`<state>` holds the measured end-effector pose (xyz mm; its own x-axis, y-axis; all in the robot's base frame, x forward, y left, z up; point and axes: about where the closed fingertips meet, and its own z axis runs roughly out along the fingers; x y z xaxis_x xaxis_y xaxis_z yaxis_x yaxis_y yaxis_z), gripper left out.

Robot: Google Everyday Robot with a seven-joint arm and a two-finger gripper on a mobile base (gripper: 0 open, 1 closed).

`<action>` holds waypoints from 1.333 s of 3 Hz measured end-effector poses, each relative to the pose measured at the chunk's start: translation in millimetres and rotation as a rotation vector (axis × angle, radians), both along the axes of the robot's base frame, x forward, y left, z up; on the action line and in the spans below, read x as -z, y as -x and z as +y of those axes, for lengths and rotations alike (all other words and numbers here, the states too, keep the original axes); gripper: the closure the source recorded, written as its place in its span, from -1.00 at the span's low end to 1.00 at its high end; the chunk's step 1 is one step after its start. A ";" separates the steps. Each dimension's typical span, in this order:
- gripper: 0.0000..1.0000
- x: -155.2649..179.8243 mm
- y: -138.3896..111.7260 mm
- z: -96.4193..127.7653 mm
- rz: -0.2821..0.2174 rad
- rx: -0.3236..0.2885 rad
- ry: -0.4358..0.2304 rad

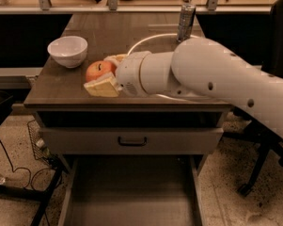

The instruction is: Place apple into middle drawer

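Note:
The red-orange apple [98,71] sits between the cream fingers of my gripper [103,73], above the front left part of the brown tabletop [61,86]. One finger [103,86] lies in front of the apple and the other [114,59] behind it. My gripper is shut on the apple. The white arm [216,81] reaches in from the right. The middle drawer [131,192] is pulled out below the table front, with a plain flat floor and low side walls.
A white bowl [67,50] stands on the table's left, just behind the apple. A grey drawer front with a black handle [132,141] is closed above the open drawer. A metal can [186,20] stands at the back. Cables lie on the floor at left.

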<state>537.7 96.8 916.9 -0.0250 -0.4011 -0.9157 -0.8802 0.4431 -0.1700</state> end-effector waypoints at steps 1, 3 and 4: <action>1.00 23.3 30.3 -2.4 0.034 -0.052 0.034; 1.00 94.3 67.6 -44.2 0.123 -0.155 -0.018; 1.00 94.3 67.6 -44.1 0.123 -0.156 -0.018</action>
